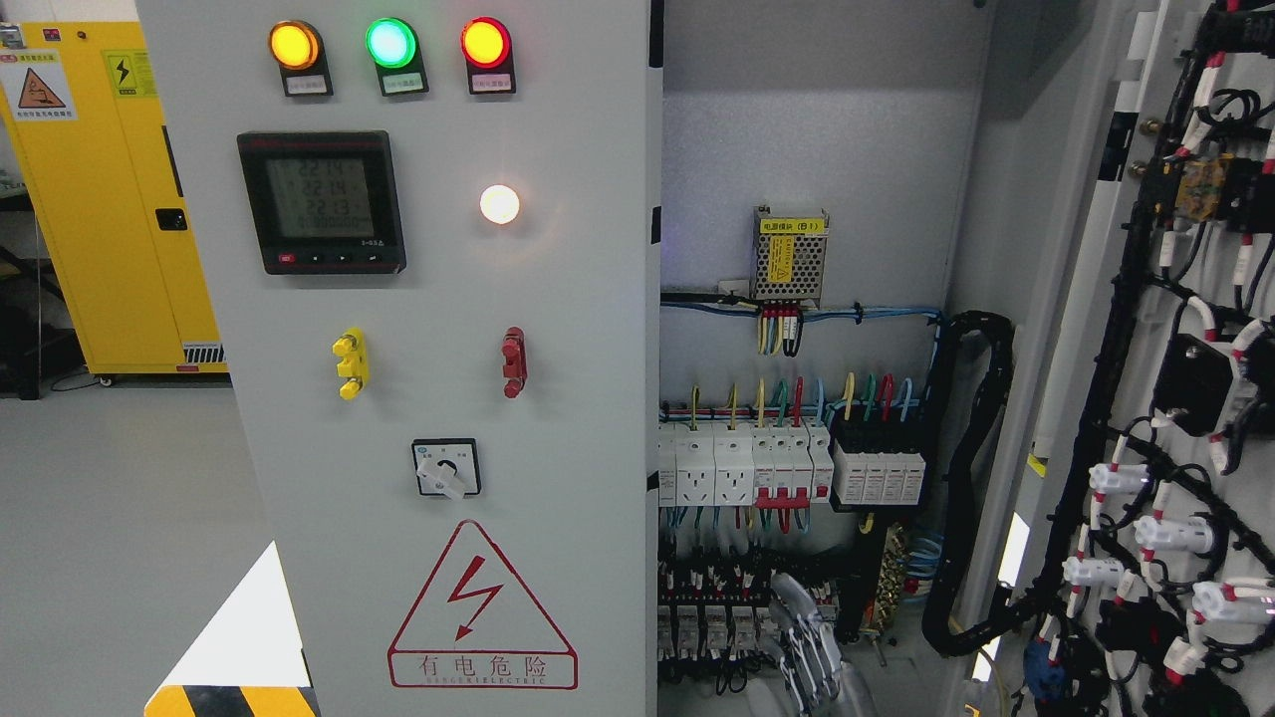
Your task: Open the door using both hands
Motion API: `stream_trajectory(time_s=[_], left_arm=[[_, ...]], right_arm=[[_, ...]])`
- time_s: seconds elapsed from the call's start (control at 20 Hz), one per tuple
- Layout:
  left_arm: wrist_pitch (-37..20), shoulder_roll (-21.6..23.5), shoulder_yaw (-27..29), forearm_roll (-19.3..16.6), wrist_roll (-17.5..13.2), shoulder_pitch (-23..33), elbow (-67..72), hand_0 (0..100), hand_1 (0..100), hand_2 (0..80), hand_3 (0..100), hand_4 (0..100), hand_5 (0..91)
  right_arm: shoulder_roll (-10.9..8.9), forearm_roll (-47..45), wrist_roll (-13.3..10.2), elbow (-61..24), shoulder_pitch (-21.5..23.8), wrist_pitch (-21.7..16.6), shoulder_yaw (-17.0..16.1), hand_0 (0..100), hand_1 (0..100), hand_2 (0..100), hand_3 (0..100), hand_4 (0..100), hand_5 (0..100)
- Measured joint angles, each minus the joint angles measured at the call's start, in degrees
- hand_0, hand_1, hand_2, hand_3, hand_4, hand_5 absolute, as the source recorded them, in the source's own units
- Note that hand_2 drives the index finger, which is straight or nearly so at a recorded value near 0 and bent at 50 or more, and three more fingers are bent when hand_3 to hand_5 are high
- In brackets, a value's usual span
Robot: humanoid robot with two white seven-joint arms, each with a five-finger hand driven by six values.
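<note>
Grey steel left door shut, right door open; grey hand's fingers relaxed.

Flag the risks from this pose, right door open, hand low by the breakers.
1. A robot hand sits low inside the cabinet, right by the terminal rows; its fingers could snag wiring or trip a breaker.
2. The indicator lamps are lit, so the panel looks live; contact is risky.
3. The right door stands open with its harness exposed; pushing further may strain those cables.
</note>
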Motion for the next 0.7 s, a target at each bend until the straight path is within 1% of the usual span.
stream_trajectory(time_s=[0.3, 0.7], left_arm=[[0.00, -0.19, 0.00, -0.01, 0.00, -0.07, 0.12, 12, 56, 0.0, 0, 0, 0.0], [0.00, -0.34, 0.01, -0.01, 0.00, -0.11, 0.11, 12, 56, 0.0, 0, 0, 0.0]], right_arm=[[1.14, 0.31, -0.10, -0.53, -7.24, 4.18, 0.89, 0, 50, 4, 0, 0, 0], [2.26, 0.54, -0.29, 3.55, -14.82, 7.85, 0.34, 0, 50, 4, 0, 0, 0]])
